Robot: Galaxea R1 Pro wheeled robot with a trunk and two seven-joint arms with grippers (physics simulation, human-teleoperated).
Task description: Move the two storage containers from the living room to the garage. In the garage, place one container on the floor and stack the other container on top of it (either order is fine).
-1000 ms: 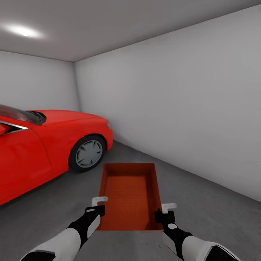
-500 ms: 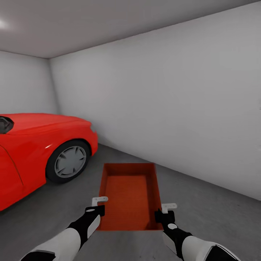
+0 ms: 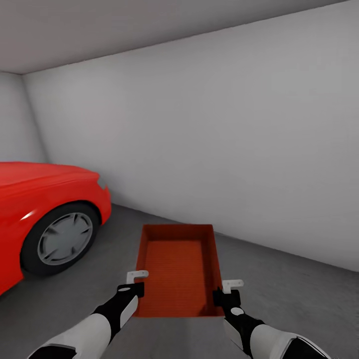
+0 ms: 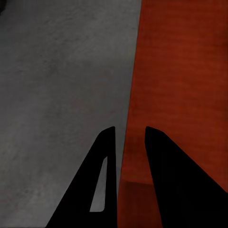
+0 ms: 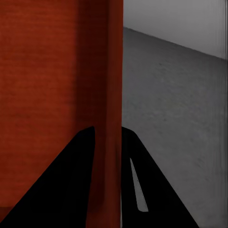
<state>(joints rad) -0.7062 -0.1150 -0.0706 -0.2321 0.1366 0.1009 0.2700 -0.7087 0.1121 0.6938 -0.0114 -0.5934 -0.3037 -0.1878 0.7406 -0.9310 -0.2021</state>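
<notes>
Out in the garage now, with pale grey walls around and dark concrete floor underneath. One storage container is carried between the two arms, clear of the floor as far as I can tell. Left end effector is pinched down on the left long wall near the robot-side corner; right end effector does the same on the right wall. Both wrist views show a thin orange wall sandwiched between the dark fingers, so neither arm is nearer, it's a shared hold. Long axis runs straight away from the robot toward the wall, open side up and level. Red car sits off to the left, well apart. My guess: next is turning further right with it still held up.
</notes>
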